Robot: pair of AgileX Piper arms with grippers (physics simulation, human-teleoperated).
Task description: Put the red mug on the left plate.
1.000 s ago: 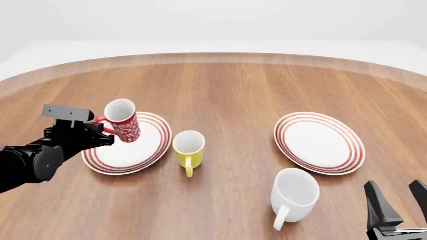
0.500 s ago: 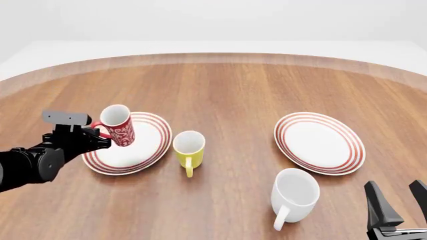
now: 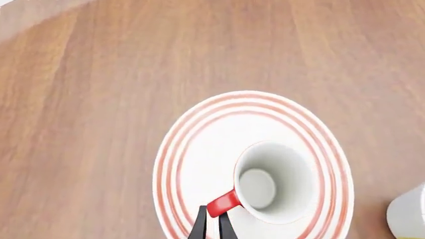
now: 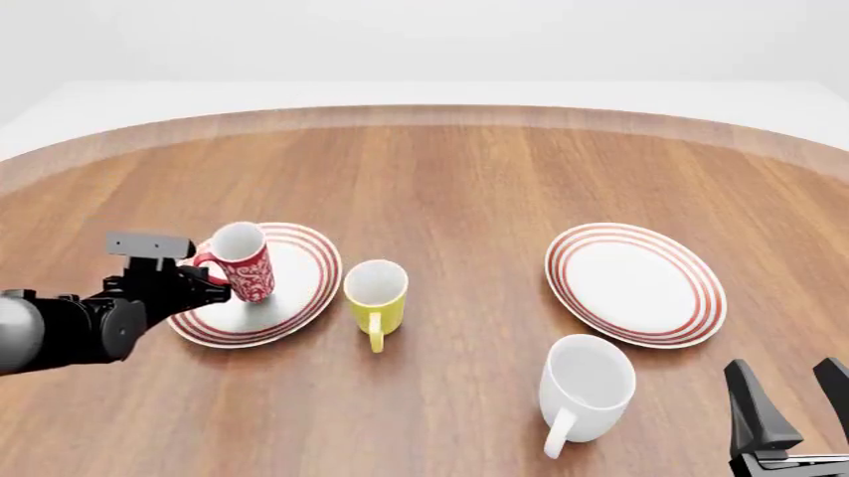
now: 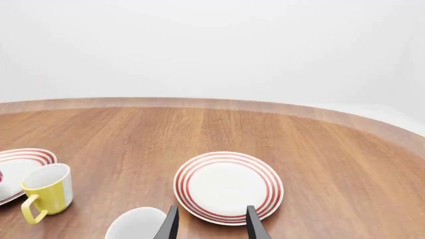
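The red mug (image 4: 243, 260) with white swirls stands over the left plate (image 4: 294, 298), tilted a little, its base at or just above the plate's surface. In the left wrist view I look down into the mug's white inside (image 3: 273, 181), ringed by the plate (image 3: 192, 144). My left gripper (image 4: 202, 270) is shut on the mug's red handle (image 3: 222, 202), the thin fingers (image 3: 211, 226) pinching it. My right gripper (image 4: 792, 397) stands open at the front right corner, far from the mug, holding nothing.
A yellow mug (image 4: 376, 298) stands just right of the left plate. A larger white mug (image 4: 584, 386) sits near the front, close to my right gripper. A second ringed plate (image 4: 637, 283) lies on the right. The wooden table's far edge (image 4: 424, 114) curves behind.
My left gripper has lowered the red mug down and slightly forward onto the left plate, and the arm has sunk with it. The right arm has not moved.
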